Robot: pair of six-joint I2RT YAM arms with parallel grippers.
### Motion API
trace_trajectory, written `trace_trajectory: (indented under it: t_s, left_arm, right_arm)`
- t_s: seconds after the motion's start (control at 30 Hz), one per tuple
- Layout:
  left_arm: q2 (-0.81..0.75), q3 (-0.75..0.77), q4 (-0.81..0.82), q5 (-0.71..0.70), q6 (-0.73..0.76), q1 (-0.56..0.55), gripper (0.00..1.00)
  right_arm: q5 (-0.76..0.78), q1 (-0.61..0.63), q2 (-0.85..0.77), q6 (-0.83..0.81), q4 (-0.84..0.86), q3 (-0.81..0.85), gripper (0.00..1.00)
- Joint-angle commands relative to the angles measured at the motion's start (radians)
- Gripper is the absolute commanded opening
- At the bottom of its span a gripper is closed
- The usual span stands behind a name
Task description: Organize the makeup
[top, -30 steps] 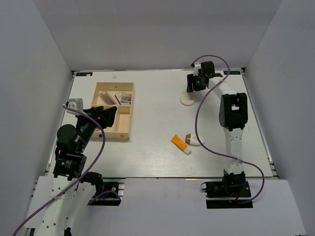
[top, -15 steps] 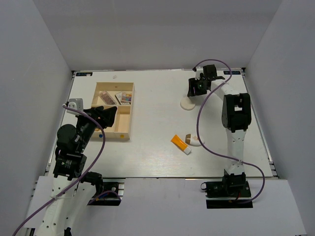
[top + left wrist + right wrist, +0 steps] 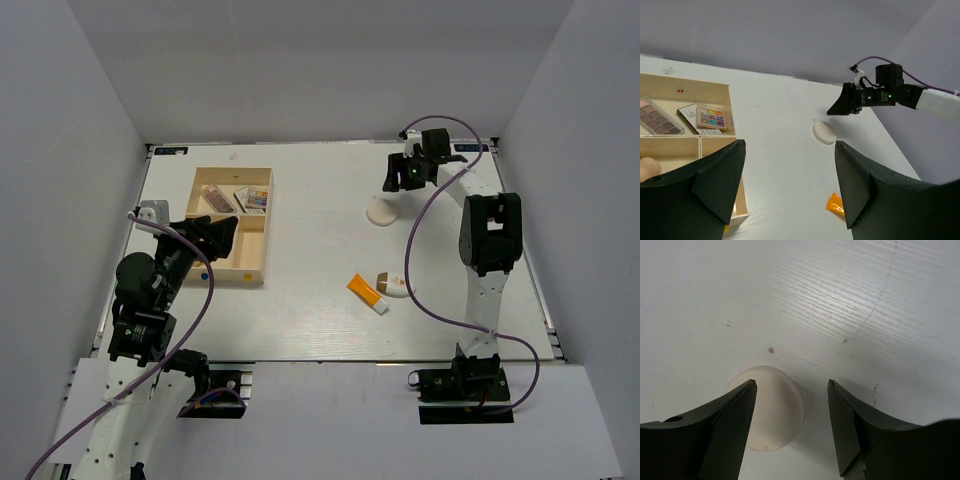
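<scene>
1. Makeup (image 3: 255, 199) is only partly sorted. Flat rectangular eyeshadow palettes (image 3: 712, 116) and a beige egg-shaped sponge (image 3: 647, 167) are lodged in the pale wooden compartment box (image 3: 235, 279) by the left edge of the tabletop (image 3: 310, 200).
2. A round white disc (image 3: 381, 211) is found near the far edge, towards the right corner. An orange tube with white cap (image 3: 366, 293) and a white oval item (image 3: 398, 290) are left towards the near edge.
3. The right gripper (image 3: 791, 385) is held over the disc, fingers apart, nothing clamped. The disc is seen off-centre, mostly under one finger.
4. If the fingers are closed from this offset, the low disc may be nudged aside, or pinched at its rim and squirted out.
5. If the descent is carried too far, the fingertips may be jammed against the tabletop.
6. The left gripper (image 3: 790, 145) is poised above the box's near part, fingers apart and empty. An arriving item could be blocked by it.
</scene>
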Motion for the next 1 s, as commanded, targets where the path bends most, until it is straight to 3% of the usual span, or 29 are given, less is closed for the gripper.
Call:
trace_trajectory:
  t_s: [0.0,0.7,0.83,0.97]
  left_arm:
    - [0.003,-0.009,0.002,0.009,0.009,0.006,0.81]
    - [0.003,-0.011,0.000,0.003,0.009,0.006,0.82]
    - [0.004,-0.011,0.000,0.001,0.007,0.006,0.82]
    - [0.003,-0.011,0.000,-0.004,0.007,0.006,0.82]
  right_arm:
    - [-0.023,-0.003,-0.023,-0.007,0.003,-0.006,0.65]
    - [-0.009,0.011,0.040,-0.120,-0.132,-0.026,0.58]
    - [-0.002,0.017,0.028,-0.134,-0.120,-0.058,0.50]
    - [0.011,0.030,0.014,-0.157,-0.121,-0.078,0.36]
